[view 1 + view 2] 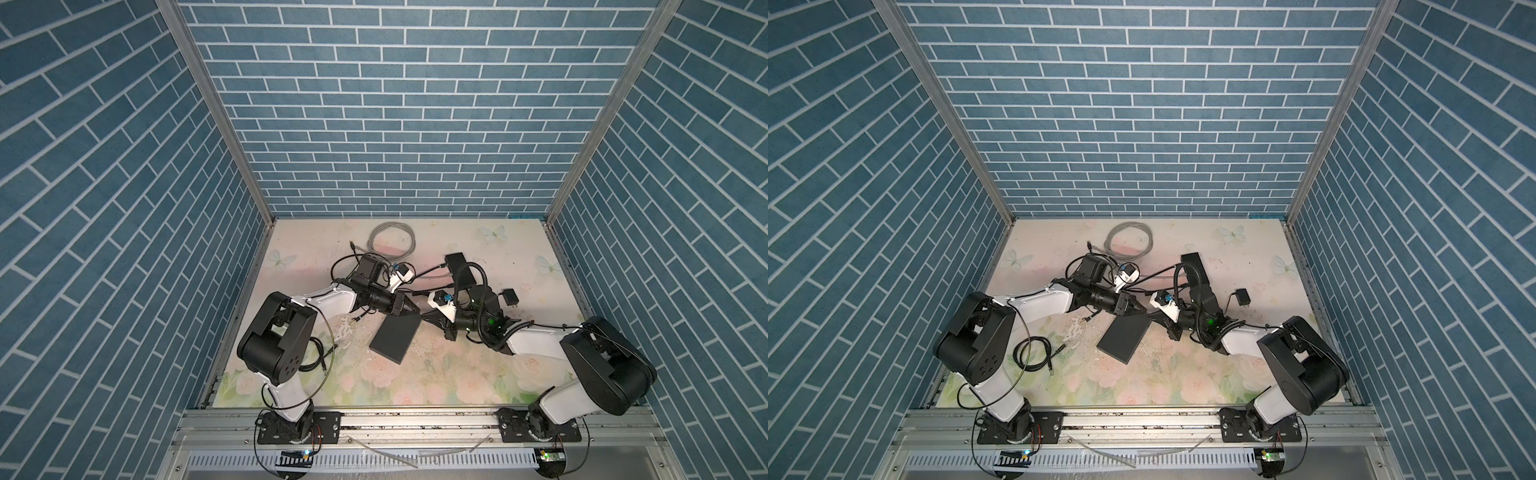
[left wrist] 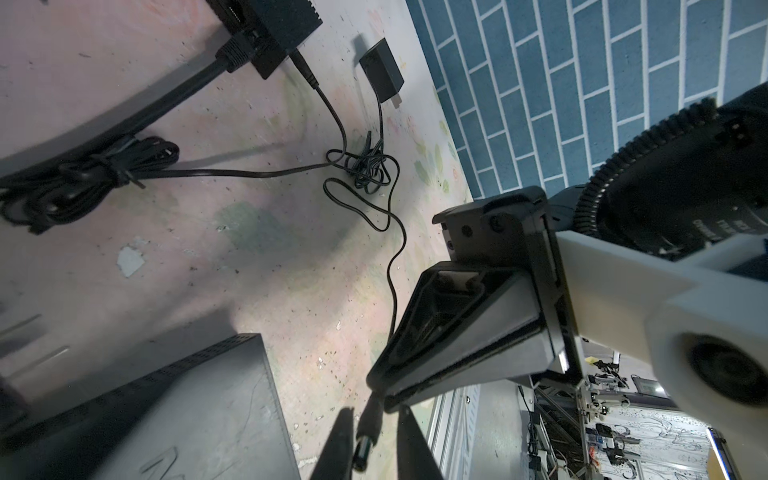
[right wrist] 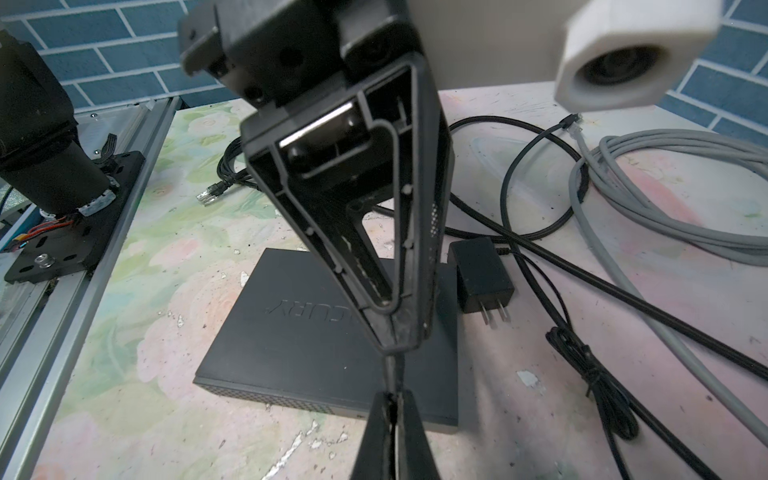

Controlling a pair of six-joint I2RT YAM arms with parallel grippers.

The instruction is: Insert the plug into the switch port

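- Where the left wrist view looks along its own jaws, we see what neither top view resolves: the left jaws stand a little apart on either side of the plug [image 2: 368, 432], with a thin gap on one side, so we cannot say they grip it.
- In that same view the right jaws face them tip to tip, pinched together on the black cord [image 2: 391, 270] just behind the plug.
- The right wrist view confirms the pinch, the thin cord caught between the closed right jaws, yet it shows little of the plug, since the left jaws stand in front of it.
- In both top views the two pairs of jaws meet low over the counter [image 1: 457, 374], and the plug is lost between them.
- We see the left arm stretched rightward and the right arm leftward, both forearms low and nearly level, wrists turned toward the middle.
- The plug sits just off a far corner of the switch [image 1: 394, 337], near it and not touching.
- Farther out lie a power adapter [image 1: 510, 297], a second black box [image 1: 457, 262] and a coiled grey cable [image 3: 685, 143].
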